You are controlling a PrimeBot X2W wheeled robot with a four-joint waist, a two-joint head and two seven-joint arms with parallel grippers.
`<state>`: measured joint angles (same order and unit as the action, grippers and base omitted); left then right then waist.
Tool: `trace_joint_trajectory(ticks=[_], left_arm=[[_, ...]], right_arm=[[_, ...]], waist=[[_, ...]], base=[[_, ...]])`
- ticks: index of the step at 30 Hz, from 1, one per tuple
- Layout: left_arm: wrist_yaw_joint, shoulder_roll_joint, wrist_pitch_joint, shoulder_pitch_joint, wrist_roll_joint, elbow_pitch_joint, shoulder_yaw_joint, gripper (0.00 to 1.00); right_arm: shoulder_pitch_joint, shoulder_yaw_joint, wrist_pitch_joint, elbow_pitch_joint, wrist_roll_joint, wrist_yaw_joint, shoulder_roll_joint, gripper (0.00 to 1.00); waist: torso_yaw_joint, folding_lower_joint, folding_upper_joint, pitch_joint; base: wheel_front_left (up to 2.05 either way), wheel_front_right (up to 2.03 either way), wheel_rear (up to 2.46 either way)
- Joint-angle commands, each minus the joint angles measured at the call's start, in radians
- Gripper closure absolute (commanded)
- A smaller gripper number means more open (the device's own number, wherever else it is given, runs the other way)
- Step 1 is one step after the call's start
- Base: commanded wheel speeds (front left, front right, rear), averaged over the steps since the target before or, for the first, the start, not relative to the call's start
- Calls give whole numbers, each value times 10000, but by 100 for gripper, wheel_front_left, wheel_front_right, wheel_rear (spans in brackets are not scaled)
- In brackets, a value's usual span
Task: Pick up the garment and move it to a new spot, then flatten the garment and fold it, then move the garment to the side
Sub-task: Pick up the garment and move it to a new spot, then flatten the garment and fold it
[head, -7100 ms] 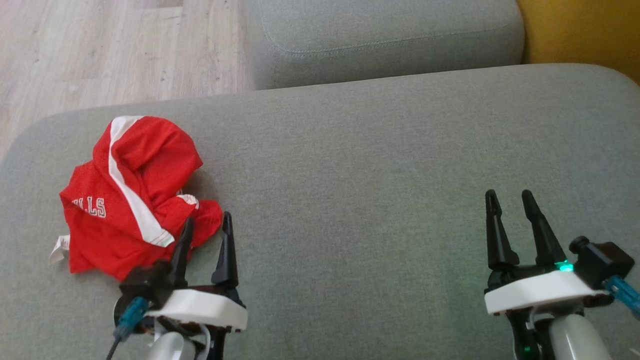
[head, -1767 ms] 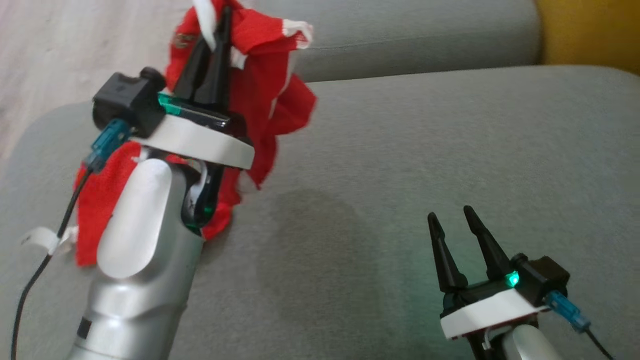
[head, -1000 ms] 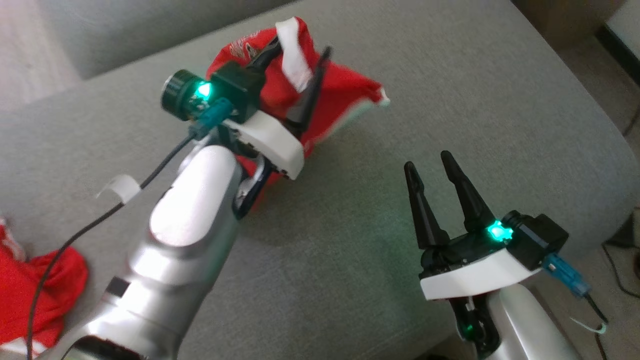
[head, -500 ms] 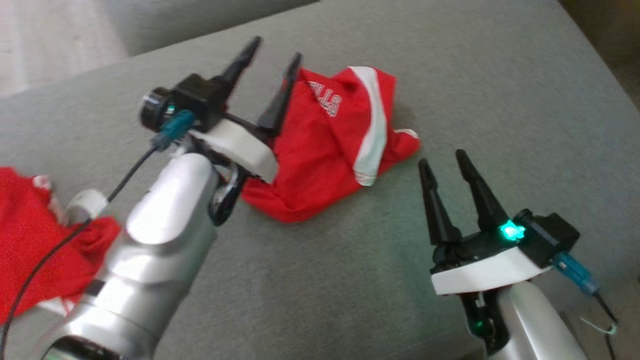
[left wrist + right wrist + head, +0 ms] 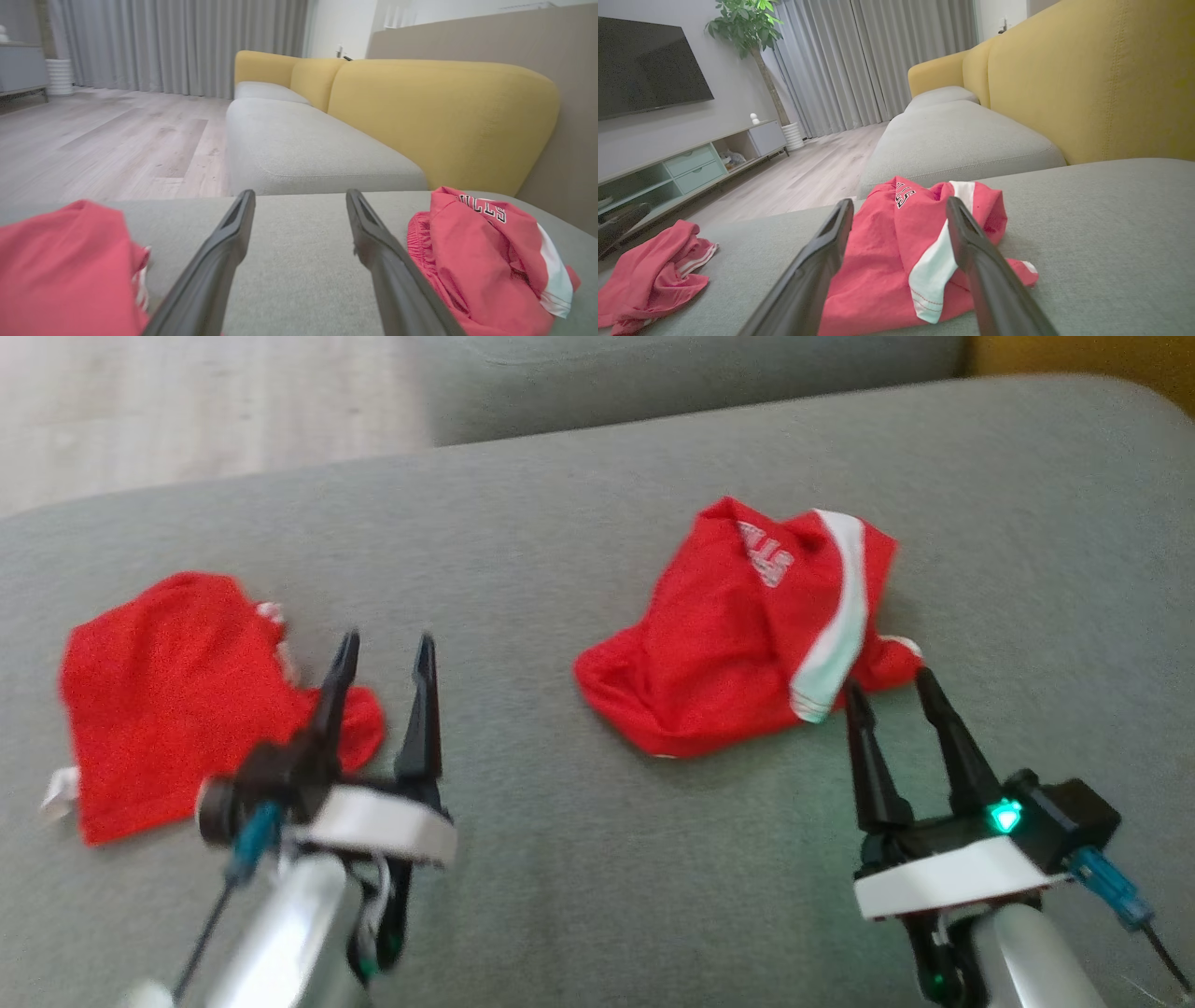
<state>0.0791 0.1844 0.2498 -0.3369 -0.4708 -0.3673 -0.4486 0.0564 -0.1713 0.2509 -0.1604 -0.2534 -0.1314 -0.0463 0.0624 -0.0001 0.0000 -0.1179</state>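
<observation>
The red shorts [image 5: 747, 644] lay crumpled on the grey sofa cushion [image 5: 560, 859], just before the wide, empty right gripper [image 5: 889, 679]. The left gripper [image 5: 388, 637], wide and empty, had withdrawn beside a 2nd red garment [image 5: 177, 700]. The shorts' lettering [image 5: 766, 555] was partly hidden.

Bare grey sofa seat [image 5: 523, 569] lies open between the red shorts [image 5: 738, 653] and the other red garment [image 5: 168, 709]. The shorts lie just ahead of the right pincer [image 5: 889, 681]; a yellow backrest [image 5: 1087, 79] walls the far side.
</observation>
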Motion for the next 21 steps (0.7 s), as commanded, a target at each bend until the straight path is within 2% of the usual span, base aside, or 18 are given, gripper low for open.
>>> trace_joint_trajectory(ticks=[1, 5, 11, 15, 21], left_arm=[[52, 70, 114, -290, 77, 447, 433, 0], [54, -231, 117, 644, 363, 1098, 713, 0], [-236, -521, 118, 683, 810, 1230, 738, 0], [-363, -652, 119, 639, 950, 1158, 838, 0], [-580, -828, 119, 566, 1091, 962, 890, 0]], right_arm=[[112, -149, 109, 276, 70, 7, -39, 0], [-16, 114, 109, -12, 100, 7, -39, 0], [273, 735, 109, -698, 196, 7, -39, 0], [805, 1060, 109, -1713, 149, 7, -39, 0], [1798, 1004, 109, -3436, -722, 7, -39, 0]], waist=[[-375, 1, 0, 201], [-723, 1, 0, 267], [-1089, 1, 0, 92], [-1189, 1, 0, -144], [-1359, 1, 0, -467]], base=[[0, 0, 0], [0, 0, 0], [0, 0, 0], [0, 0, 0], [0, 0, 0]])
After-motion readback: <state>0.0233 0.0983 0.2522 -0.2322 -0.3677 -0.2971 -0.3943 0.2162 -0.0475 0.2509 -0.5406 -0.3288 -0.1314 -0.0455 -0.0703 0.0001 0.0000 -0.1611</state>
